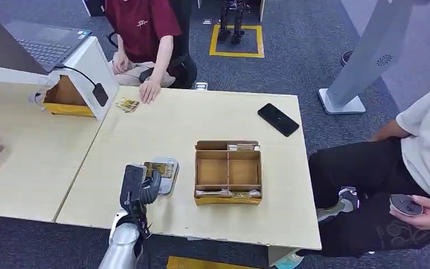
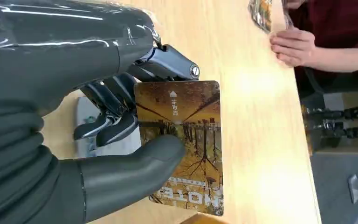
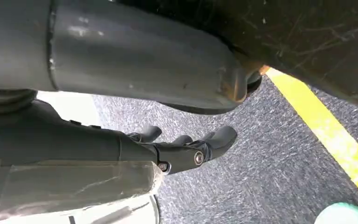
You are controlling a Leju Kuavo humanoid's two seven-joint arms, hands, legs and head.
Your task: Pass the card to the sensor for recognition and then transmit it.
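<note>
My left hand (image 2: 98, 140) pinches the card (image 2: 182, 144) between thumb and fingers, holding it flat over the grey sensor (image 1: 167, 178) on the table (image 1: 201, 120), presumably for reading. My right hand (image 3: 186, 147) hangs spread, holding nothing.

Grey carpet (image 1: 308, 50) covers the floor, marked with a yellow taped square (image 1: 237, 40) at the far side. Two light wooden tables (image 1: 201, 120) stand edge to edge. A white pillar stand (image 1: 364, 61) rises beyond the right table's far right corner.
</note>
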